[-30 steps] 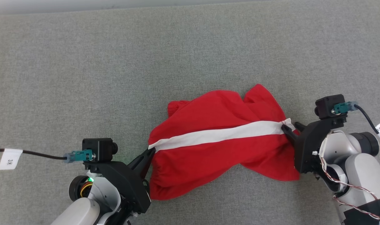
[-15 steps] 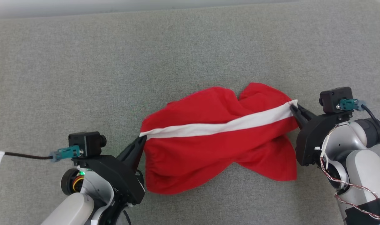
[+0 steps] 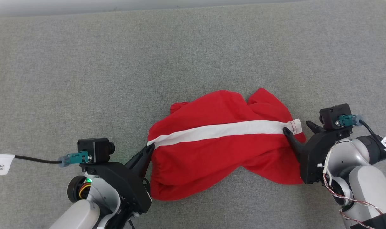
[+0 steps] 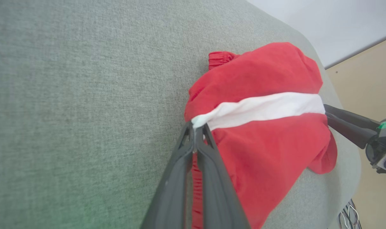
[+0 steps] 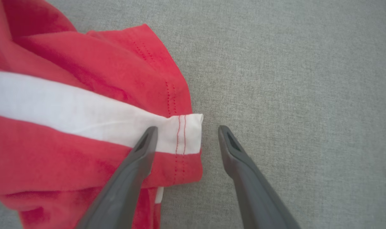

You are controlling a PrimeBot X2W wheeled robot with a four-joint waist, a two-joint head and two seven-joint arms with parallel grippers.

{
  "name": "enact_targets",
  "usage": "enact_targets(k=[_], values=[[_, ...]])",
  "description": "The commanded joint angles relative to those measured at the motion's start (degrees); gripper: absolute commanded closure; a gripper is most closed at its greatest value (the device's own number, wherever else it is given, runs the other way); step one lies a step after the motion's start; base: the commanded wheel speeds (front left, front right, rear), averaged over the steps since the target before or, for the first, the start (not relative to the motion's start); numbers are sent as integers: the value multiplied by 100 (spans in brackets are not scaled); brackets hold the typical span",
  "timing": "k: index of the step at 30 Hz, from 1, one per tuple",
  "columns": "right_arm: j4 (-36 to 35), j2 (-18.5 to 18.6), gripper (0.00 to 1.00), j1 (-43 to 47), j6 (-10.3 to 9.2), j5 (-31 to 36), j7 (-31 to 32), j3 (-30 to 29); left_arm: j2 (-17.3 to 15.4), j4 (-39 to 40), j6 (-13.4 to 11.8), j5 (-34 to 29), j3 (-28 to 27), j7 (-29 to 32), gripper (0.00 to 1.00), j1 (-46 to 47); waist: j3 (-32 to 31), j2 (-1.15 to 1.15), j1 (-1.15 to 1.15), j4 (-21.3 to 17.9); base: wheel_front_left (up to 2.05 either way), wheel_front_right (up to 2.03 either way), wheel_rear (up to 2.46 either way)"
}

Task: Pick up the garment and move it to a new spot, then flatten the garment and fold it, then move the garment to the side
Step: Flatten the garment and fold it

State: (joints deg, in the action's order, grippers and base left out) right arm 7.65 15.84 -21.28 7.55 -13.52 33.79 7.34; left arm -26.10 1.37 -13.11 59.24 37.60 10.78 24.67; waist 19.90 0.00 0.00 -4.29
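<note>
- Nearest, at the lower left of the head view: left end effector (image 3: 151, 147), clenched tight on the left tip of the white stripe (image 3: 224, 130) of the garment (image 3: 218, 152).
- Same grasp close up in the left wrist view: left end effector (image 4: 196, 127) pinching the pale end of the white stripe (image 4: 269, 106), red cloth of the garment (image 4: 266, 149) bunched just to the right of the fingers.
- At the lower right of the head view: right end effector (image 3: 296, 126), released, fingers spread wide, grasping nothing.
- In the right wrist view: right end effector (image 5: 187, 128) straddling the stitched hem (image 5: 181, 133), one finger over the end of the white stripe (image 5: 69, 105), the other over bare bench (image 5: 291, 79) just beside the cloth; contact between finger and garment (image 5: 53, 152) impossible to tell.
- Between the two end effectors: garment lying rumpled on the bench (image 3: 84, 63), stripe running across it from left to right, lower red folds sagging toward the robot.
- Farther off: gathered band (image 3: 177, 106) poking out at the garment's far left, two rounded red folds along its far edge.
- Beyond that: grey bench up to its far edge.
</note>
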Motion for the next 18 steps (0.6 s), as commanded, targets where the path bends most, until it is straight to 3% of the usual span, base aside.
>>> enact_targets(k=[1,3,4,5,9,11,18], values=[[-34,20,0,-63,-13,51,-15,19,4,3,2,-36,15,10,100,7,11,0,0,7,0,0,0],[-30,12,0,-68,-13,22,17,33,9,-2,10,-38,18,10,100,27,10,0,0,11,0,0,0],[-27,5,6,-67,-13,17,45,41,11,-8,14,-35,20,12,100,28,7,0,0,12,0,0,0],[-22,-4,35,-58,-13,2,72,55,12,-11,15,-30,23,15,100,27,5,0,0,13,0,0,0],[-47,-24,85,-40,-13,35,103,81,23,-28,29,-5,33,21,100,26,-4,0,0,28,0,0,0],[-55,-29,100,-31,-13,38,129,90,24,-33,35,6,31,23,100,26,-14,0,0,30,0,0,0],[-129,2,100,-41,-13,90,59,21,35,-51,31,-11,-21,-84,100,16,-72,0,0,35,0,0,0]])
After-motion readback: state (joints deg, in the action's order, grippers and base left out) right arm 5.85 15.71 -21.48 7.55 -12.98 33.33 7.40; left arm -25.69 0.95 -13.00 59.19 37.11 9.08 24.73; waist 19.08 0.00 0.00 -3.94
